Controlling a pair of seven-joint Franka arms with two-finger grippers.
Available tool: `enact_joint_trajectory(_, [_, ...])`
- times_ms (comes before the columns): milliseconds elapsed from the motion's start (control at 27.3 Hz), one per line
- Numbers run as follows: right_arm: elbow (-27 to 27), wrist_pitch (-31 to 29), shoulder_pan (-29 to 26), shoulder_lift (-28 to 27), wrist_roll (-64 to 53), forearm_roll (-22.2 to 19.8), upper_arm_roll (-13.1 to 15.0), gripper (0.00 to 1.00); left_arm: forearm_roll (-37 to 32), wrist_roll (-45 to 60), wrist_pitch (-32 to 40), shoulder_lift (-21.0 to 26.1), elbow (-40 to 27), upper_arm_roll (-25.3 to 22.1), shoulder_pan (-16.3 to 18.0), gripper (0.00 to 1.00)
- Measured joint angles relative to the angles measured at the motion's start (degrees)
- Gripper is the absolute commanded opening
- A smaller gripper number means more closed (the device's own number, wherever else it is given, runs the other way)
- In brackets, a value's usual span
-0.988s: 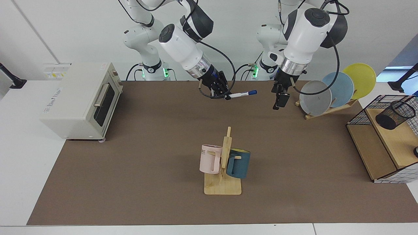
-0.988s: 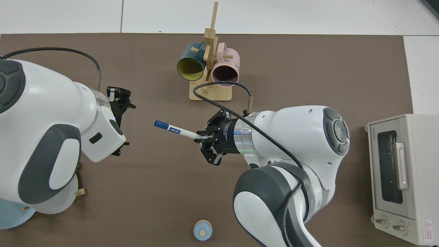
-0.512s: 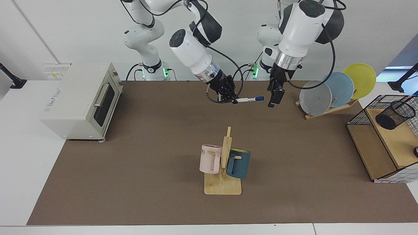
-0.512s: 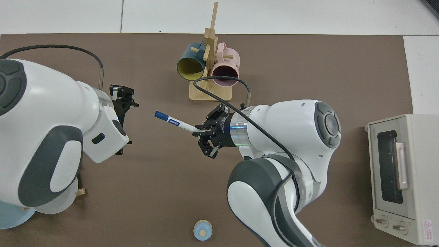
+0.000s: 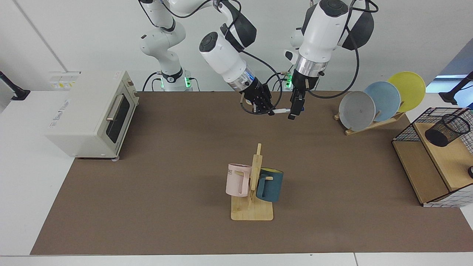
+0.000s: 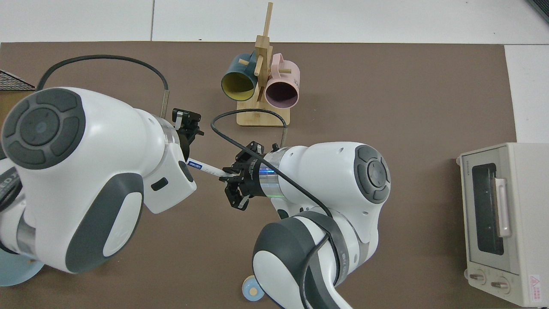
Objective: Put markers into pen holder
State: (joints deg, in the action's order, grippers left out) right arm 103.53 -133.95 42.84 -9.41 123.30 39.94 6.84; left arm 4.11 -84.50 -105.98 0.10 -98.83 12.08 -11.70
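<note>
Above the far middle of the brown tabletop (image 5: 166, 177), the right gripper (image 5: 266, 109) has its fingers closed on the tail end of the marker (image 5: 281, 110), holding it roughly level in the air. The marker's other end reaches to the left gripper (image 5: 293, 111), which hangs pointing down right at that end; in the top view the marker (image 6: 206, 168) disappears under the left arm's wrist there. Whether the left gripper's fingers are parted or pressed on the marker cannot be told from either view. The pen holder (image 5: 446, 130) stands upright on the wooden shelf inside a wire basket (image 5: 410, 123), well apart from both sets of fingers, beyond the plate rack (image 5: 373, 123).
</note>
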Motion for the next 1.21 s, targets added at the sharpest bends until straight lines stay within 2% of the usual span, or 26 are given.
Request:
enact_joint_trajectory(110, [-0.01,0.0,0.01,0.0,0.0,0.0,0.03,0.0,0.0,0.0,0.11,0.17,-0.42,0.08,-0.08,0.84])
enact_joint_trajectory(183, [-0.02,0.0,0.0,0.0,0.0,0.0,0.06,0.0,0.0,0.0,0.26,0.22,-0.91,0.07,-0.08,0.75])
enact_joint_trajectory(220, [-0.02,0.0,0.01,0.0,0.0,0.0,0.08,0.0,0.0,0.0,0.37,0.23,-1.18,0.06,-0.08,0.65])
enact_joint_trajectory(329, [-0.02,0.0,0.0,0.0,0.0,0.0,0.12,0.0,0.0,0.0,0.87,0.23,-1.77,0.04,-0.08,0.26])
enact_joint_trajectory(402, [-0.03,0.0,0.0,0.0,0.0,0.0,0.14,0.0,0.0,0.0,1.11,0.23,-1.96,0.03,-0.08,0.1])
enact_joint_trajectory(439, [-0.03,0.0,0.0,0.0,0.0,0.0,0.14,0.0,0.0,0.0,1.23,0.23,-1.99,0.03,-0.08,0.05])
enact_joint_trajectory(585, [-0.03,0.0,0.01,-0.01,0.0,0.0,0.15,0.0,0.0,0.0,1.46,0.21,-1.99,0.03,-0.08,0.0])
enact_joint_trajectory(878, [-0.05,-0.08,0.24,-0.02,-0.16,-0.04,0.06,0.0,-0.05,-0.3,2.07,0.19,-1.8,-0.15,-0.06,0.0])
enact_joint_trajectory(915, [-0.05,-0.08,0.25,-0.02,-0.16,-0.04,0.06,0.12,-0.05,-0.3,2.1,0.19,-1.78,-0.15,-0.06,0.0])
enact_joint_trajectory(951, [-0.05,-0.08,0.26,-0.02,-0.17,-0.04,0.06,0.47,-0.05,-0.3,2.11,0.19,-1.78,-0.16,-0.06,0.0])
enact_joint_trajectory(988, [-0.05,-0.08,0.26,-0.02,-0.21,-0.05,0.06,0.93,-0.05,-0.3,2.14,0.19,-1.78,-0.16,-0.06,0.0])
enact_joint_trajectory(1024, [-0.05,-0.08,0.26,-0.02,-0.28,-0.05,0.06,0.99,-0.05,-0.3,2.15,0.19,-1.77,-0.16,-0.06,0.0])
enact_joint_trajectory(1207, [-0.01,0.33,0.25,-0.03,-3.59,-1.39,0.25,1.0,-0.05,-0.14,2.46,0.13,-1.77,-0.3,-0.04,0.0])
